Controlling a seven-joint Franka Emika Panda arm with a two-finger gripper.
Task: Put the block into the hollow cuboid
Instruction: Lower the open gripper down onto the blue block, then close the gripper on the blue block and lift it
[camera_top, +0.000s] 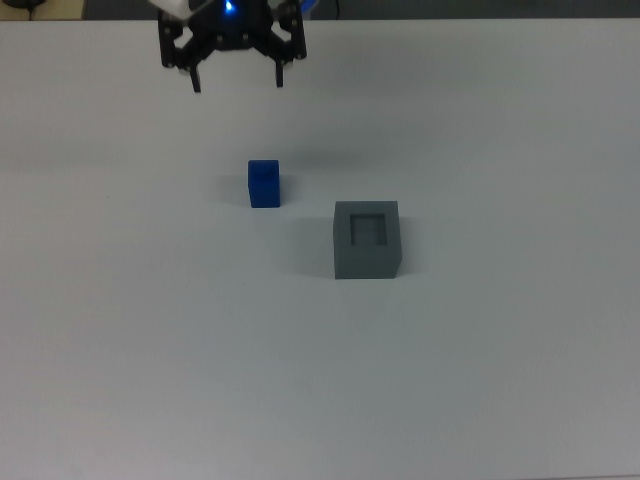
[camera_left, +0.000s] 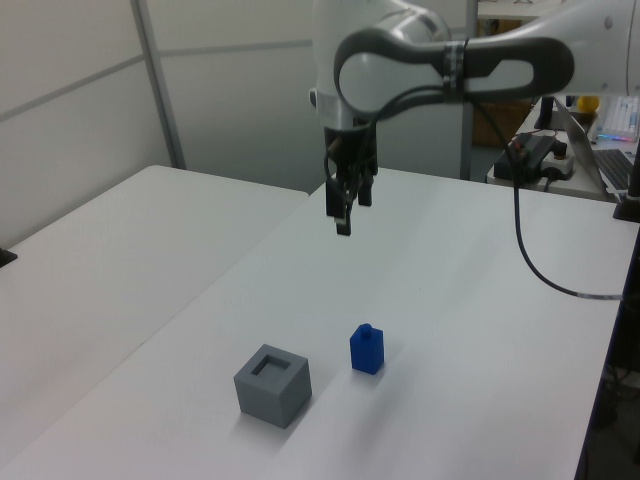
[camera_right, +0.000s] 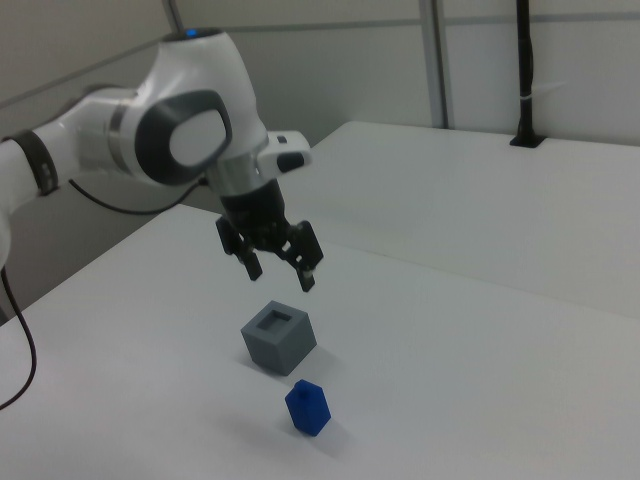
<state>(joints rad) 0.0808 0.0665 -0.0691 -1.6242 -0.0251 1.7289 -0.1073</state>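
Note:
The small blue block (camera_top: 264, 184) stands upright on the white table, its round knob on top, also seen in the left view (camera_left: 367, 349) and the right view (camera_right: 307, 408). Close beside it sits the grey hollow cuboid (camera_top: 367, 240) with its square recess facing up (camera_left: 273, 385) (camera_right: 279, 337). My gripper (camera_top: 237, 80) hangs open and empty in the air, well above the table and toward the top view's upper edge from the block. It shows in the left view (camera_left: 341, 212) and the right view (camera_right: 279, 272) too, with both fingers pointing down.
The white table (camera_top: 480, 380) spreads wide around both objects. A second table (camera_left: 110, 240) adjoins on the left view's left. A desk with cables and equipment (camera_left: 545, 155) stands behind the arm. A black cable (camera_left: 530, 250) trails from the arm.

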